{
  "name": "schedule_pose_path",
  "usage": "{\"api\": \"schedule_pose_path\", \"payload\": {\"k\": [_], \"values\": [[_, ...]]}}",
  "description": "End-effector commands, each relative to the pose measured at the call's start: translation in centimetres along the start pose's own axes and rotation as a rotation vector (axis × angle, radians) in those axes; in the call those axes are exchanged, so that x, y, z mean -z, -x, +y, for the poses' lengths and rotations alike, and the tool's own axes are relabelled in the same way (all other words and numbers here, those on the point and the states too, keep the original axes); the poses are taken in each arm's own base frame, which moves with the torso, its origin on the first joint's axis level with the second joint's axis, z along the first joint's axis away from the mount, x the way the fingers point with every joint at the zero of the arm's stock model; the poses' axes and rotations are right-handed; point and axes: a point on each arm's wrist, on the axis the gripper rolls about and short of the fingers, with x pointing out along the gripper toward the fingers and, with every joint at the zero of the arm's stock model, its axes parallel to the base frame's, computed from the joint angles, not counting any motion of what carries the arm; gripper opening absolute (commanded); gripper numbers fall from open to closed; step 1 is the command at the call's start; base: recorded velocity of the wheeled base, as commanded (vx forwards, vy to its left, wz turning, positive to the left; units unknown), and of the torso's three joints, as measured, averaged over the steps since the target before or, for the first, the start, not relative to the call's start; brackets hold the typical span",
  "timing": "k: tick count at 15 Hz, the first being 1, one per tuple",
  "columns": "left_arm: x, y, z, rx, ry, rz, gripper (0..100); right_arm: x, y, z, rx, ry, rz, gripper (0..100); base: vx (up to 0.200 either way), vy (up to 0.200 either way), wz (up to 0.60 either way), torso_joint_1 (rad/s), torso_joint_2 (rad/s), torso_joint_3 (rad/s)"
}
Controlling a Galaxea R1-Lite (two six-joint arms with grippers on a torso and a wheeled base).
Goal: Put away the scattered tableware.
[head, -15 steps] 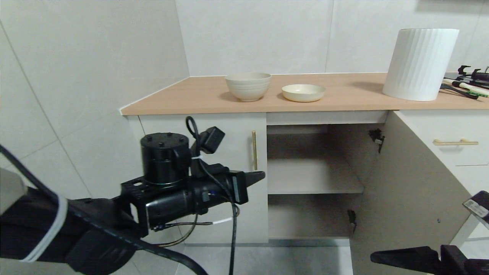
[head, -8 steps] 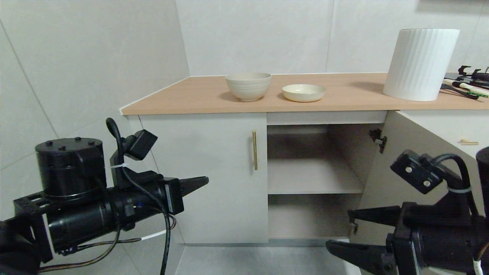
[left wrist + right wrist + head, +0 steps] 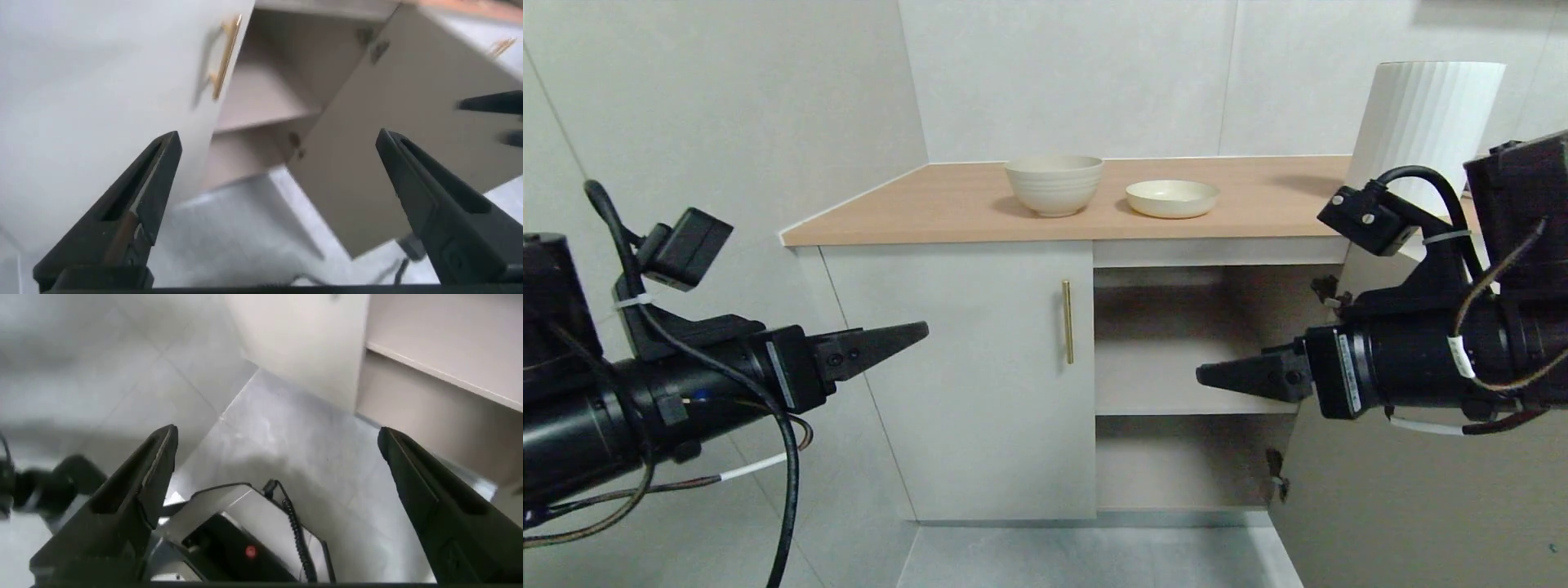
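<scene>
1. Hidden or cut off: the right arm covers the lower right part of the white ribbed container (image 3: 1413, 114) and the counter (image 3: 915, 216) beyond it. The open cabinet door (image 3: 1388, 498) is partly behind that arm and cut by the frame edge. The back of the upper compartment is in shadow.
2. Bowl (image 3: 1054, 185) and shallow dish (image 3: 1172, 198) stand on the counter toward its front edge. The bowl is left of the dish, near it but not touching.
3. Orientation: both are upright with mouths up. Both are round, so neither has a long axis. As a pair they line up along the counter's length.
4. Left gripper (image 3: 913, 333) is below counter level, left of the closed door (image 3: 980, 392), and points right toward the handle (image 3: 1067, 321). The left wrist view shows its fingers (image 3: 139, 204) spread wide with nothing between them.
5. Right gripper (image 3: 1210, 377) is in front of the open compartment, level with the shelf (image 3: 1168, 380), and points left. Its fingers (image 3: 135, 498) are spread wide and empty.
</scene>
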Motion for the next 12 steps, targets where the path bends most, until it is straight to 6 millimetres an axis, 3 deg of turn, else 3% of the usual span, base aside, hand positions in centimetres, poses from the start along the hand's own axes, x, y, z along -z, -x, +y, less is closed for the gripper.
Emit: {"api": "schedule_pose_path", "payload": {"k": [1, 6, 12], "values": [[-0.7, 0.6, -0.2, 0.004, -0.009, -0.034, 100, -0.6, -1.2, -0.6, 0.028, -0.022, 0.01, 100, 0.0, 0.0, 0.0, 0.0, 0.0, 0.0], [-1.0, 1.1, -0.6, 0.015, -0.019, -0.059, 100, -0.5, -0.2, -0.6, 0.077, -0.067, -0.025, 100, 0.0, 0.0, 0.0, 0.0, 0.0, 0.0], [-1.1, 1.3, -0.6, 0.013, -0.022, -0.064, 100, 0.2, -0.3, -0.8, 0.091, -0.065, -0.01, 100, 0.2, 0.0, 0.0, 0.004, 0.0, 0.002]]}}
